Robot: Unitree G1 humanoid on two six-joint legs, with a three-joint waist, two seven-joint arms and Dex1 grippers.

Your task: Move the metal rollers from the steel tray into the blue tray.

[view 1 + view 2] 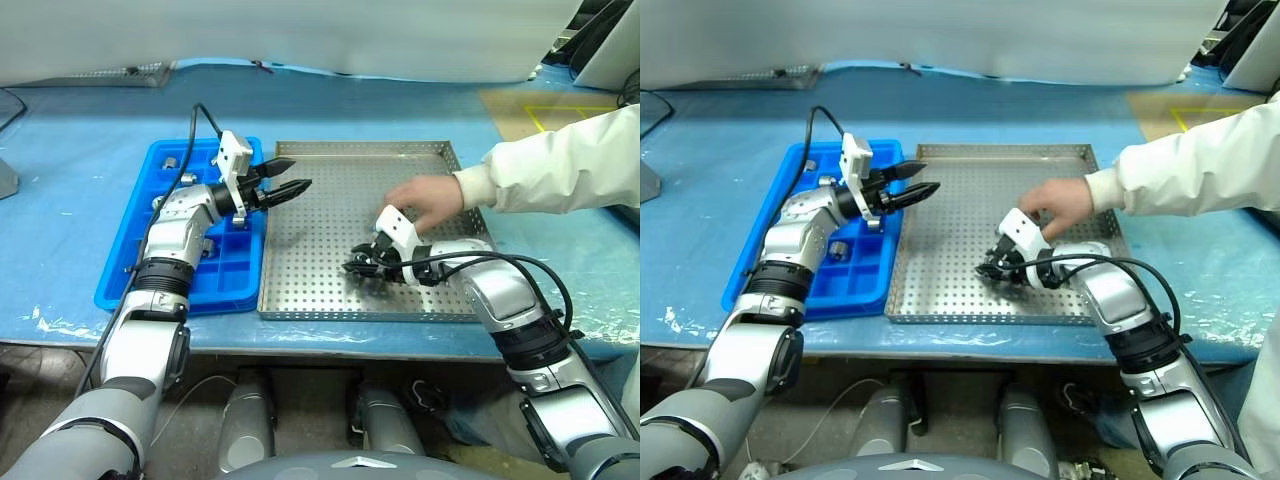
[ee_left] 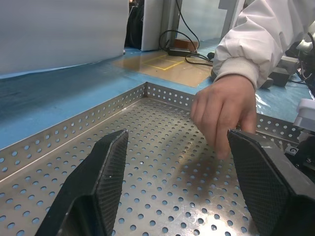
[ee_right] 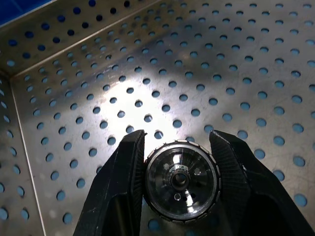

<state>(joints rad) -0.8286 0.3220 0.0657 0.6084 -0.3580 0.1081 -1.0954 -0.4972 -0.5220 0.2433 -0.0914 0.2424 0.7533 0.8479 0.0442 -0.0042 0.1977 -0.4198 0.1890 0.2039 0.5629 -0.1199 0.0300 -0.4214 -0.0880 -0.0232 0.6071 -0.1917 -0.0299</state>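
Roller [image 3: 180, 180] in right gripper [image 3: 178, 162], hand [image 1: 428, 199] beside

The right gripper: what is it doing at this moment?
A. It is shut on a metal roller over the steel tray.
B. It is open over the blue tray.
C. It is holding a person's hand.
A: the right gripper has its two fingers pressed on both sides of a metal roller, above the holed floor of the steel tray.

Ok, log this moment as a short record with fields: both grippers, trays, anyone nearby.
left gripper: open, empty, over the steel tray's edge by the blue tray
right gripper: shut on a roller above the steel tray's floor
blue tray: several rollers in its compartments
person's hand: reaching over the steel tray, near the right gripper
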